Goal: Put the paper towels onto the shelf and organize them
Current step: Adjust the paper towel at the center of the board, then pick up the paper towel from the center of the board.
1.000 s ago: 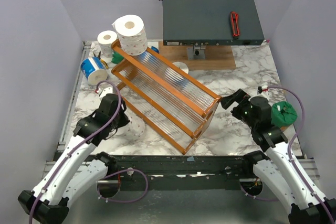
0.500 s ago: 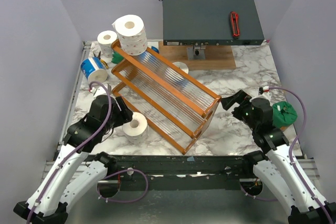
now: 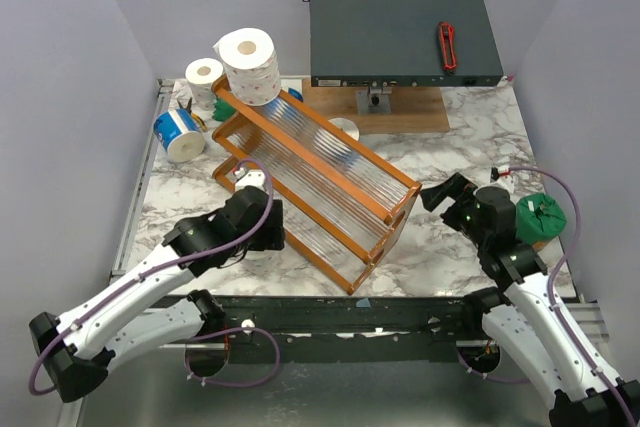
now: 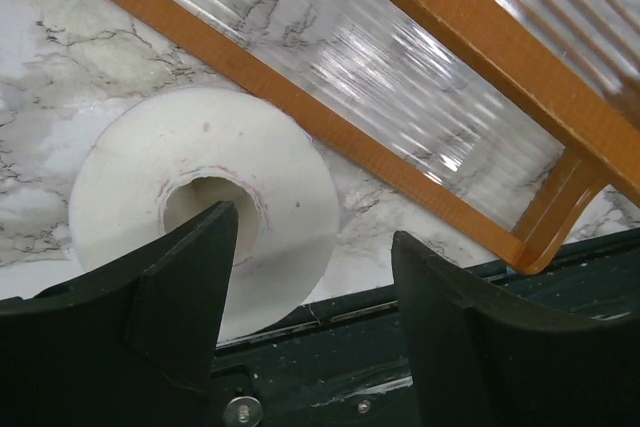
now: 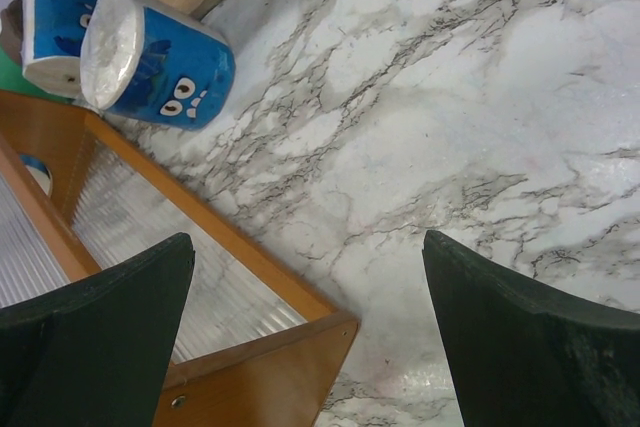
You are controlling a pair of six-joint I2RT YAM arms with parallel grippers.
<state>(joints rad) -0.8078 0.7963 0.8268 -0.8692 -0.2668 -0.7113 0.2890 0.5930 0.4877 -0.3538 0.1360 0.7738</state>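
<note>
Mostly undone: the shelf (image 3: pixel 330 172) looks nearly bare, rolls (image 3: pixel 178 135) crowd the worktop (image 3: pixel 440 147) at upper left, the open left end effector (image 4: pixel 312 235) hangs over a white roll (image 4: pixel 140 162) beside the shelf, and the right end effector (image 5: pixel 308 239) is open, empty.

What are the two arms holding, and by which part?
Nothing. The left gripper stands open over a white roll; the right gripper is open too.

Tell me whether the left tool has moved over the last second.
Yes. The left tool shifted right, ending close beside the shelf's near rail.
</note>
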